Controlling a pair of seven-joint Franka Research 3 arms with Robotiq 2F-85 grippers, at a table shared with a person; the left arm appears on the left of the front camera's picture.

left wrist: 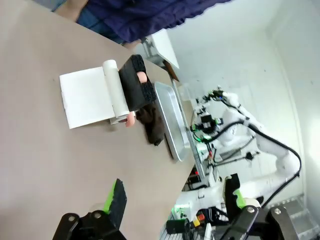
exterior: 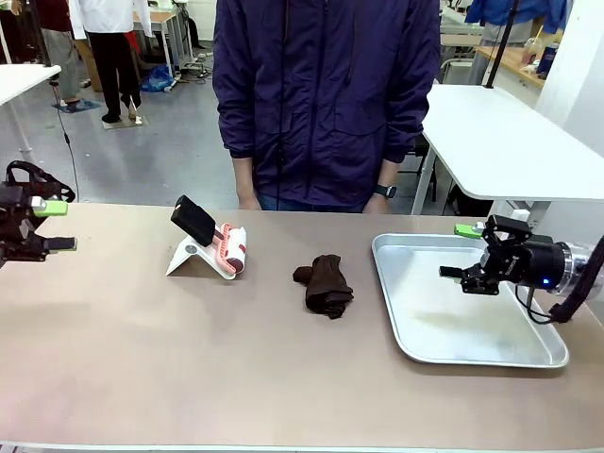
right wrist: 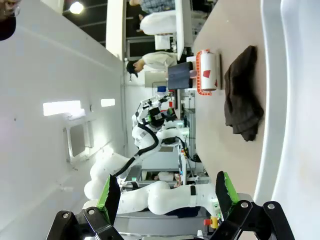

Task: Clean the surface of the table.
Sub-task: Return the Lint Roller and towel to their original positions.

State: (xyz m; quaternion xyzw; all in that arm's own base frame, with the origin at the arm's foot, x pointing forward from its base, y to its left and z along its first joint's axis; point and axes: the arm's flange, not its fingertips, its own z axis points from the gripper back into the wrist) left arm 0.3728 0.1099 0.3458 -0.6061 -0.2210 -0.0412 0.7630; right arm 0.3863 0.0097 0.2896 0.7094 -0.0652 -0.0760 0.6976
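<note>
Behind the table (exterior: 142,377) a person (exterior: 326,94) stands at its far edge. Near the table's middle lies a brown cloth (exterior: 326,285); a silver tray (exterior: 528,354) sits by its right edge. Left gripper (exterior: 57,225) and right gripper (exterior: 460,251) both hang spread, holding nothing.

The right gripper (exterior: 461,251) is black with bright green pads, a small blue light behind its fingers and a black cable looping off the wrist. The left gripper (exterior: 57,226) matches it (same green pads). The person (exterior: 326,99) wears a dark purple jacket and a black wristwatch (exterior: 384,192).
</note>
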